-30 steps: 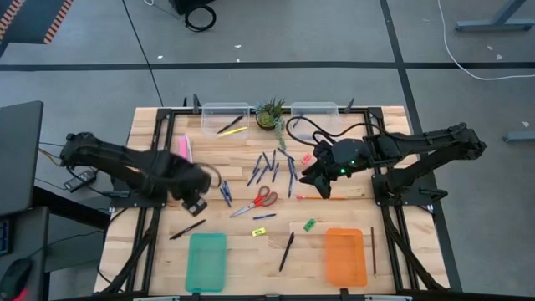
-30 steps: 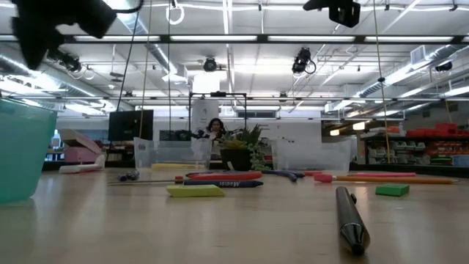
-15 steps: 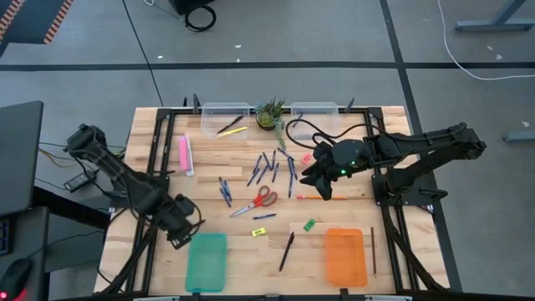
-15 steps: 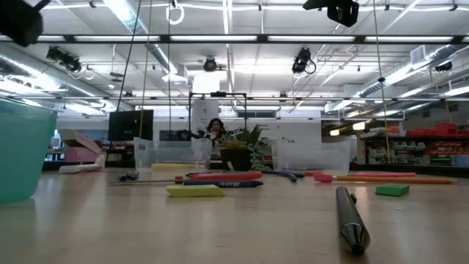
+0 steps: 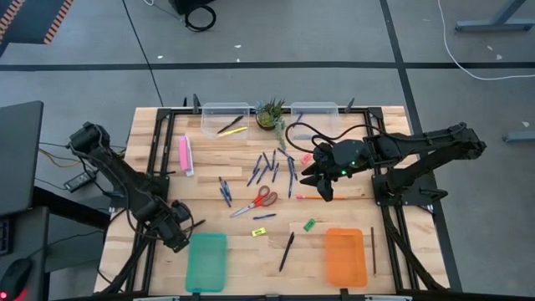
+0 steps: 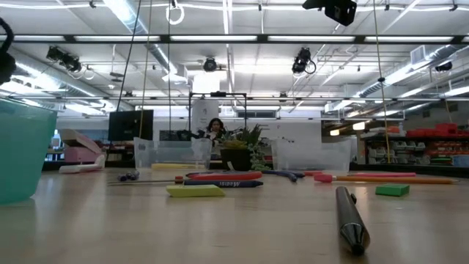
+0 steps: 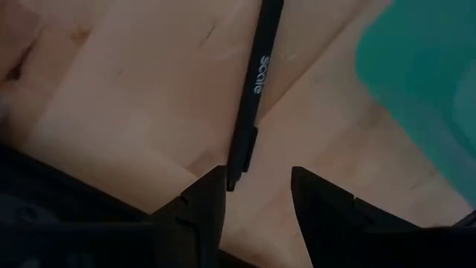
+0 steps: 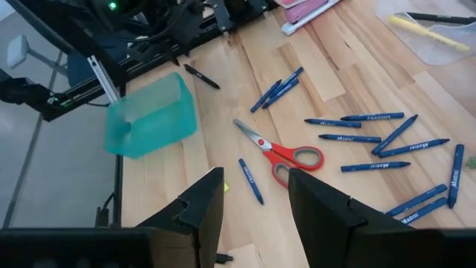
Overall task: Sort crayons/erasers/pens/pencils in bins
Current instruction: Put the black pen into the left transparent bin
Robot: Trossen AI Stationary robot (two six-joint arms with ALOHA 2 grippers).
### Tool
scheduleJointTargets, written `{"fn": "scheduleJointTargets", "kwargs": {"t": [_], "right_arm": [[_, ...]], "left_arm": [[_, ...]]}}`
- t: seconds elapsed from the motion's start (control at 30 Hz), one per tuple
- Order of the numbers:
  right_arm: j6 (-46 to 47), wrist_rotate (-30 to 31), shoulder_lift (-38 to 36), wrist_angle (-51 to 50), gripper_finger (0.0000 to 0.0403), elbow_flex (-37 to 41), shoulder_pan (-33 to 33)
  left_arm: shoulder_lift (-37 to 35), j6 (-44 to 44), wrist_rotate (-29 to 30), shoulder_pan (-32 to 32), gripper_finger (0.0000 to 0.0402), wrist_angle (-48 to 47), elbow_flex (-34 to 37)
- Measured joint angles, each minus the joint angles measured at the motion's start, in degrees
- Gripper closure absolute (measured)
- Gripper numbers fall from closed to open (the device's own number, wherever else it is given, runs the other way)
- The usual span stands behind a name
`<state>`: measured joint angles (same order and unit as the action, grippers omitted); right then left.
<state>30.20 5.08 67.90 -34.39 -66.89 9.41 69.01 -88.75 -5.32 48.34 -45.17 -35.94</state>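
My left gripper (image 5: 177,233) hangs low over the near left part of the table (image 5: 242,226), fingers apart and holding nothing, with a black pen (image 7: 253,89) lying on the wood just ahead of the tips and the teal tray (image 5: 206,261) right beside it. Further along the near edge sit the orange tray (image 5: 345,256), another dark stick (image 5: 287,250) between the two trays, and two small erasers, one yellow (image 5: 258,232) and one green (image 5: 309,224). Toward the middle lie the red-handled scissors (image 5: 258,201) with blue crayons (image 8: 370,141) scattered around them. My right gripper (image 5: 322,182) hovers above the table just right of that scatter, fingers spread and empty; an orange stick (image 5: 311,197) lies under it, though I cannot make out whether it is a pencil or a crayon. At the far edge stand the two clear bins (image 5: 226,116), a small potted plant (image 5: 271,113) between them, and the left one holds what look like a yellow and a dark stick.
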Motion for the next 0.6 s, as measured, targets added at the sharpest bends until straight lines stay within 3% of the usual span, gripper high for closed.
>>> {"fn": "scheduleJointTargets", "kwargs": {"t": [0.33, 0.6], "right_arm": [[0.0, 0.0, 0.0, 0.0, 0.0245, 0.0, -0.1], [0.0, 0.0, 0.0, 0.0, 0.0245, 0.0, -2.0]], "left_arm": [[0.2, -0.8, 2.2, 0.5, 0.0241, 1.1, 2.4], [4.6, 0.7, 3.0, 0.5, 0.0241, 4.4, 2.4]]}}
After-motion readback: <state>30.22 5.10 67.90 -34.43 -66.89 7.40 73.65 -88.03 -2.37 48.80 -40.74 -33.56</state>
